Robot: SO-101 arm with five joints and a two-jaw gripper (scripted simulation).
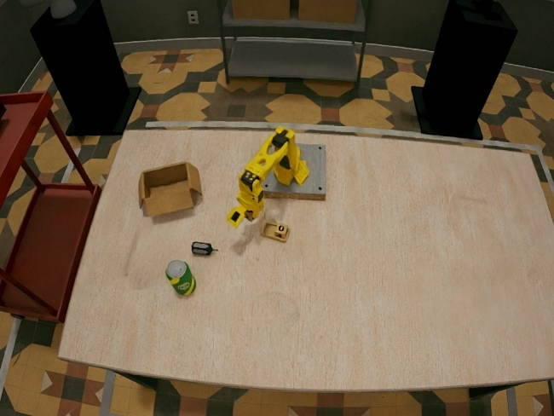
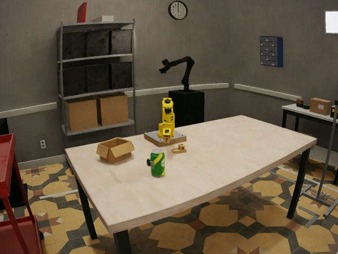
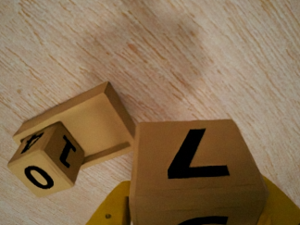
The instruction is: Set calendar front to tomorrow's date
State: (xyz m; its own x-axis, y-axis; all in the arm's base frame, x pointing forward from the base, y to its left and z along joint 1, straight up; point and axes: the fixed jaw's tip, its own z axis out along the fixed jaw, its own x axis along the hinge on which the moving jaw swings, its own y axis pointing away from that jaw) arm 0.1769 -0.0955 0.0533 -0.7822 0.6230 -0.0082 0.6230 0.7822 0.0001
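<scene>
My gripper is shut on a wooden cube, held above the table beside the tray. A 7 shows on its side away from the robot; part of another digit shows below it in the wrist view. The small wooden tray holds the other cube at one end; its other end is bare. That cube has a 0 on top, a 1 towards the bare end and what looks like a 4 away from the robot. Its robot-facing side and the month's name are hidden.
A black-and-grey screwdriver-like tool and a green can lie and stand to the left in the top view. An open cardboard box is farther left of the robot's grey base plate.
</scene>
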